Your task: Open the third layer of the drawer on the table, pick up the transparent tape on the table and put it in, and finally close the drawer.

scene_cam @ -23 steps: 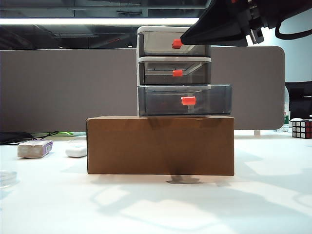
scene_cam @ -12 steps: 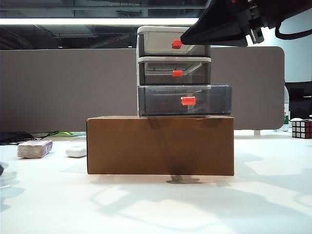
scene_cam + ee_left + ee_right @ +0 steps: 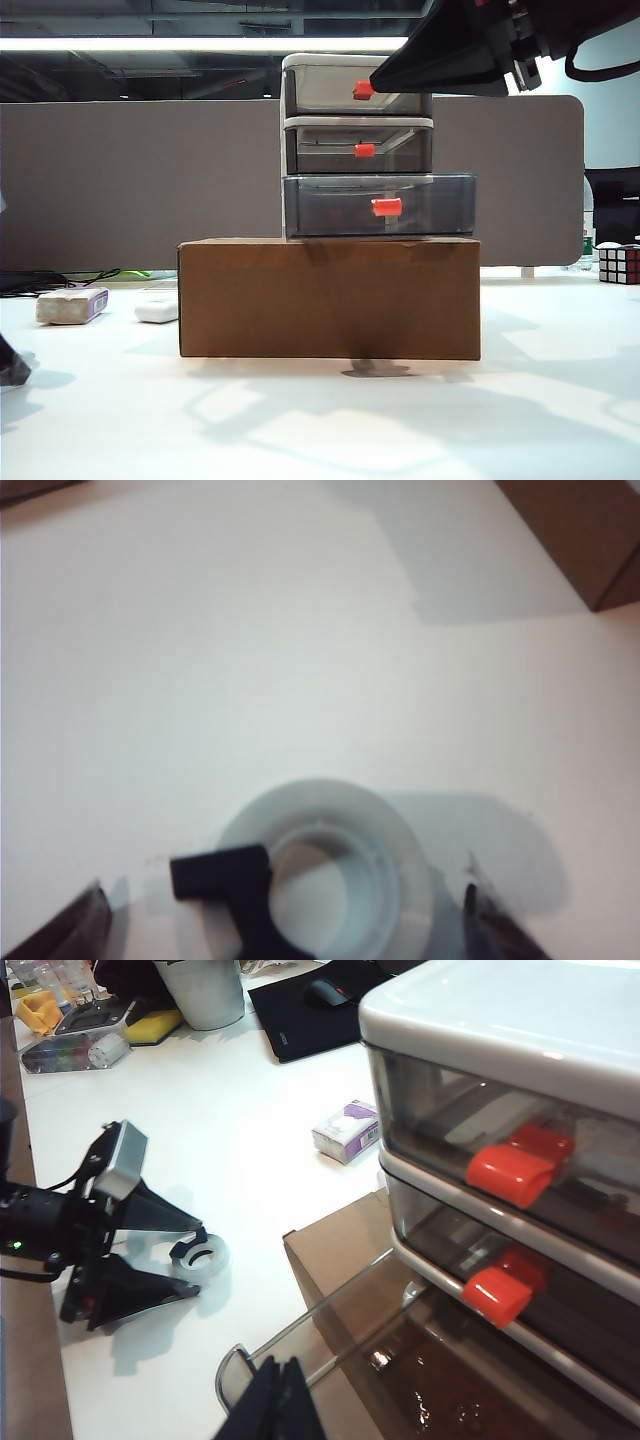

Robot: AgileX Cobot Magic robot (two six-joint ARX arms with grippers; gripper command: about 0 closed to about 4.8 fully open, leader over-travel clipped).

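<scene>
A: Left gripper [image 3: 196, 1258]?
B: Jaws wide, nothing held. One finger sits on each side of the tape [image 3: 400, 865], so they look set to close on it. The roll lies flat on the table [image 3: 200, 660], at the lower left edge of the exterior view, well apart from the cardboard box [image 3: 330, 298].
A: Right gripper [image 3: 282, 1398]?
B: Jaws look pressed together and empty. It hangs at the upper right of the exterior view, by the top tray's handle [image 3: 364, 90], probably parked clear of the drop.
A: Drawer [image 3: 358, 150]?
B: It stands on the box. Its lowest tray [image 3: 380, 207] is pulled out past the upper two, ready for the roll.
A: Stage?
B: My call: grasp, lift over, drop in, then push shut.
</scene>
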